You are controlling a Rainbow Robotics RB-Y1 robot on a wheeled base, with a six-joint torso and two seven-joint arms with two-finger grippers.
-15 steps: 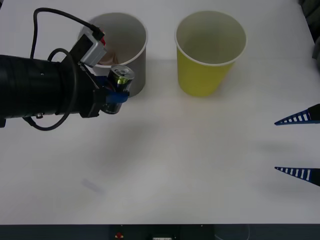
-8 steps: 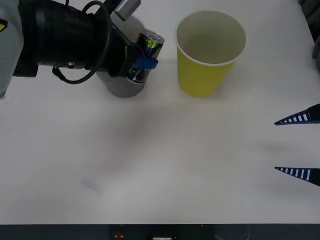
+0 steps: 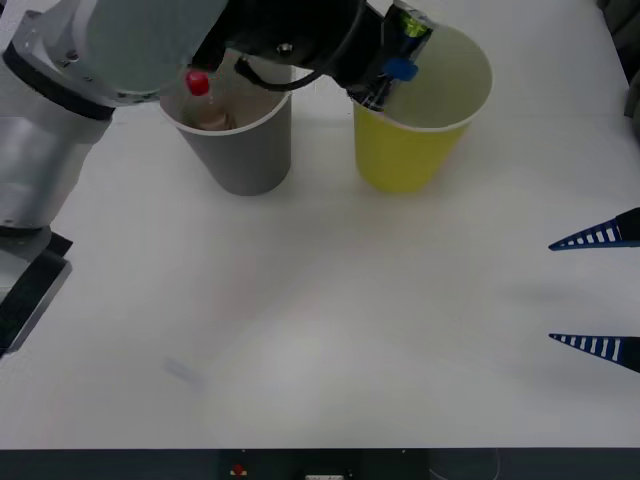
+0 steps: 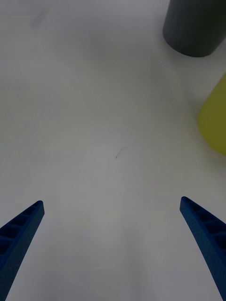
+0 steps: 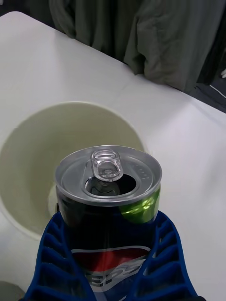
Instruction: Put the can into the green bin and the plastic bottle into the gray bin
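The red-capped clear plastic bottle [image 3: 203,100] already sits in the dark gray cup-shaped bin [image 3: 245,150]. The left gripper [image 3: 392,60] clamps the dark metal can [image 5: 108,197] above the neighbouring yellow-green cup-shaped bin [image 3: 415,150]; only its release remains.

White table [image 3: 330,330]; gray-green curtain [image 5: 155,37] hangs behind.

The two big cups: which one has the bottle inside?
The gray bin, the robot's left one: the plastic bottle with its red cap stands inside it.

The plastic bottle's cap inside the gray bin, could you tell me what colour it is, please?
Red; the plastic bottle cap shows best in the front view.
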